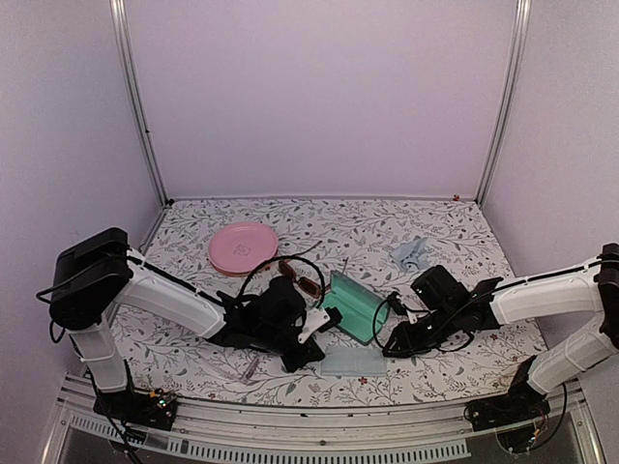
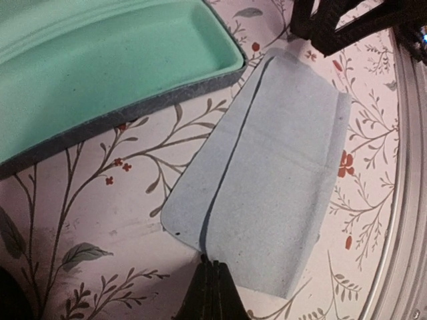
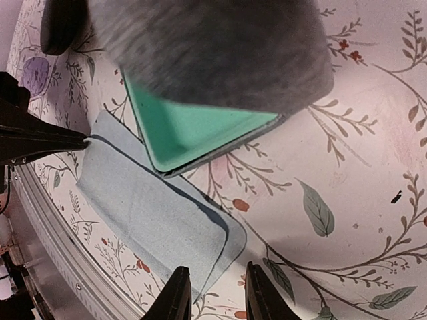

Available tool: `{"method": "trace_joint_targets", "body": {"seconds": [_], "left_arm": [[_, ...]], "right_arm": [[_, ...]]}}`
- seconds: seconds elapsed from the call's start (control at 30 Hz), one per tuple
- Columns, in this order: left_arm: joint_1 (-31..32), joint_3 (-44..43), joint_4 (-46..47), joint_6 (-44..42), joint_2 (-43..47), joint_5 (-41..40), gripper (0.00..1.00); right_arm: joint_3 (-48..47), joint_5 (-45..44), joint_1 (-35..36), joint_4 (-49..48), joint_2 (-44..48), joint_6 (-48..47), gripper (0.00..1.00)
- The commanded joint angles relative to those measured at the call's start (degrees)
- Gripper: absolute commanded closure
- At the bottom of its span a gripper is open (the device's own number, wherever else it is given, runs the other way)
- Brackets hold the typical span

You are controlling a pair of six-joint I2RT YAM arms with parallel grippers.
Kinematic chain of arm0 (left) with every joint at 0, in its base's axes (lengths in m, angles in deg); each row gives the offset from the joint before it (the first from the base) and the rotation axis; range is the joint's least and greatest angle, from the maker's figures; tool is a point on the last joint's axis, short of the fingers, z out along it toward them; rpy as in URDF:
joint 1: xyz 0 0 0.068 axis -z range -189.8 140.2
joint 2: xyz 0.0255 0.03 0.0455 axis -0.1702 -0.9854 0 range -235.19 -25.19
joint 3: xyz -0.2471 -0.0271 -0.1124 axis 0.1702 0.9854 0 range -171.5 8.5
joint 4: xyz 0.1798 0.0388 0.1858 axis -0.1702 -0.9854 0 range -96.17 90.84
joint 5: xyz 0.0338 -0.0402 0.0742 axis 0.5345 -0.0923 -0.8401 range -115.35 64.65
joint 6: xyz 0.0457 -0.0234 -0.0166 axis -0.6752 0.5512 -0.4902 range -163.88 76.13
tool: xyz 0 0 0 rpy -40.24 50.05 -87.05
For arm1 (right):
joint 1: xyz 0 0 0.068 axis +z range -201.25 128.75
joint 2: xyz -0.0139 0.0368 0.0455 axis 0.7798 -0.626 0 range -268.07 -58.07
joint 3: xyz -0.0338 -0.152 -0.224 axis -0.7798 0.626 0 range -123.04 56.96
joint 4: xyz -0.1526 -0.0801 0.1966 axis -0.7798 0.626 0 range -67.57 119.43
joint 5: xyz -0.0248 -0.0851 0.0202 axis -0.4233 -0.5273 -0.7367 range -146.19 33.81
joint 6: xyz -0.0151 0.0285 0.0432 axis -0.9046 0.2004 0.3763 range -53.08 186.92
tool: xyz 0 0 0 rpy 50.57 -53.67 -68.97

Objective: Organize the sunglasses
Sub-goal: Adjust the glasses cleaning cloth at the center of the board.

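Observation:
The reddish-brown sunglasses point(image 1: 302, 281) lie on the floral table behind my left arm. An open grey case with a green lining point(image 1: 355, 305) lies between the grippers, and it also shows in the left wrist view point(image 2: 133, 117) and the right wrist view point(image 3: 200, 127). In front of it lies a folded blue cloth point(image 1: 354, 361) point(image 2: 280, 180) point(image 3: 147, 200). My left gripper point(image 2: 212, 265) point(image 1: 317, 354) is shut on the cloth's near edge, where the top layer folds. My right gripper point(image 3: 217, 297) point(image 1: 388, 348) is open, its fingers straddling the cloth's other corner.
A pink plate point(image 1: 242, 246) sits at the back left. A crumpled grey-blue cloth point(image 1: 411, 253) lies at the back right. The pale-framed sunglasses lie near the front. The table's metal front rail point(image 2: 407, 200) runs just beyond the blue cloth.

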Motion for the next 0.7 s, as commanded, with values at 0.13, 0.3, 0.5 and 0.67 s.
{"method": "trace_joint_targets", "body": {"seconds": [0.13,0.3,0.5,0.67], "left_arm": [[-0.62,-0.75,0.11,-0.73,0.49,2.46,1.00],[-0.63,-0.54,0.71,-1.55,1.88,2.75,1.00],[-0.64,0.82,2.54,-2.43,4.97,2.84,1.00],[-0.58,0.75,2.17,-3.05,5.88,2.90,1.00]], "right_arm": [[-1.64,-0.35,0.37,0.19,0.04,-0.54,0.70],[-1.93,-0.26,0.37,-0.02,1.21,-0.87,0.70],[-2.07,-0.22,0.37,-0.67,2.65,-1.98,0.69],[-2.68,0.25,0.37,-1.03,1.65,-2.96,0.69]]}}
